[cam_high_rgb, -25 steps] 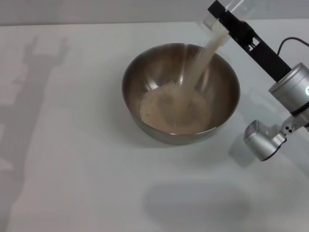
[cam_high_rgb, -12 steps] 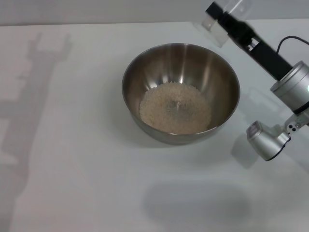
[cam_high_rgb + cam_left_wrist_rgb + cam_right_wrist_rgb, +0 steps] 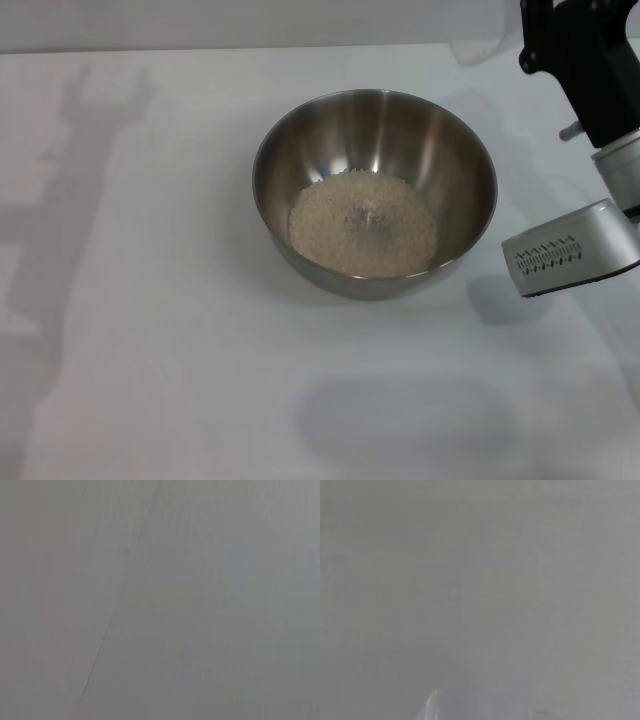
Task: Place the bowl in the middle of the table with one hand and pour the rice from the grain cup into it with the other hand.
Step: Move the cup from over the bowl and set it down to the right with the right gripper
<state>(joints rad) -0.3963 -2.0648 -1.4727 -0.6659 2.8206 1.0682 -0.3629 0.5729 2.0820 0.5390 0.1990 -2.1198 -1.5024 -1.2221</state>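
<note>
One big white table [image 3: 150, 330] fills most of the head view. On it, abt in the middle, sits the bowl [image 3: 300, 130], round and shiny, upright. Its rim is bare all the way round and nothing touches it.

R arm comes in at the far right, up high, w/ black and silver parts. The right gripper [image 3: 540, 40] is at the top right corner, above the table, off to the far right of the bowl and not over it. Its fingers are closed.

Just beside the gripper's black part is the grain cup [image 3: 478, 48], clear and hard to see, up near the far edge of the table. It touches the gripper's side; can't tell how it is held.

Inside the bowl lies the rice [image 3: 362, 222], a pale flat heap on the bottom, a bit toward the near side.

L arm isn't seen in the head view. The left wrist view shows only plain grey; the right one shows grey w/ the clear cup's edge faint at the bottom.
</note>
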